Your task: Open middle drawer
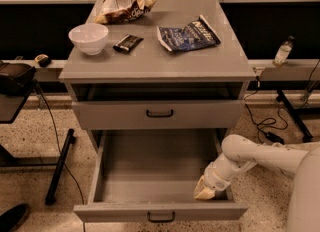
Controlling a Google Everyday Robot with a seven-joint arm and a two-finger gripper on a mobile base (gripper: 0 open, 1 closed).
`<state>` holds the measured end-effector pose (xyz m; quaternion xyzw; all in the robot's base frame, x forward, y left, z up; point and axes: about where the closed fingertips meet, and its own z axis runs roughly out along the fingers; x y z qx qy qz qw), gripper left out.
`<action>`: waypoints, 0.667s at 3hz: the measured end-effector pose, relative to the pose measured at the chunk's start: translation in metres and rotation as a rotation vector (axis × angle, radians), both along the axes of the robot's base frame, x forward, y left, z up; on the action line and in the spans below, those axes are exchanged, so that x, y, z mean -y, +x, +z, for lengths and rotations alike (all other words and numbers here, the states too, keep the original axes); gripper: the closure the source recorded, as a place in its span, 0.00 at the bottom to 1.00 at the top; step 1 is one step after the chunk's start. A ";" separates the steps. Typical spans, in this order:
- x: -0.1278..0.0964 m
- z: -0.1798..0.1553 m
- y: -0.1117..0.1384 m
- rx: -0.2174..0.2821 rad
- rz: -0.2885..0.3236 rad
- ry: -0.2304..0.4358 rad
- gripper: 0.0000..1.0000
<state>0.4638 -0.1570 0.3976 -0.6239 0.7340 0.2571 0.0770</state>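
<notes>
Desk [200,58] top, from the left: white bowl [88,37], small black bar [127,42], crumpled chip bag [126,5] behind them, blue packet [189,32] further right.

Under the top, the taller-fronted drawer [159,114] stood only a crack out. Below it the middle drawer [150,166] was pulled far out toward us. Its plain grey inside showed, and its black bar handle [161,217] sat at the front edge. We judged the opening as good as done. What was left, at most, was a last bit of travel and getting the arm clear.

Low right: the hand [205,192] was down inside the middle drawer at its front right corner, close against the inner face of the front panel. Contact looked likely, but we could not confirm it. Whether the hand was spread or pressed together, we could not tell. It held nothing we could see.
</notes>
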 end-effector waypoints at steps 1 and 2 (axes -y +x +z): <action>0.003 0.008 -0.021 -0.036 -0.009 0.018 1.00; 0.003 0.018 -0.040 -0.031 -0.030 0.011 1.00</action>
